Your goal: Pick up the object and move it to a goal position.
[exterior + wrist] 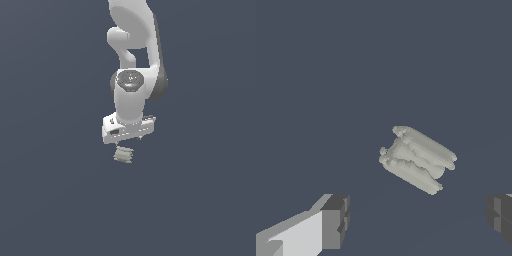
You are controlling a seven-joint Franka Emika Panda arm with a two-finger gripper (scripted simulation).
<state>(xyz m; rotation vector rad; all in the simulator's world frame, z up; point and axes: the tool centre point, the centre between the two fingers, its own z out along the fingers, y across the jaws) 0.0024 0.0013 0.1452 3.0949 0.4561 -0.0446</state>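
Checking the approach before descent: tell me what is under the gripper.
The small ridged object lies on the dark floor under the gripper, between the spread fingers and untouched. Its underside is hidden.

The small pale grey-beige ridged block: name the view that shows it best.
The wrist view. There the small pale grey-beige ridged block is large and unobstructed, its ridges clear, lying free between the spread gripper fingers. The exterior view shows the block only as a tiny blurred shape just under the white gripper.
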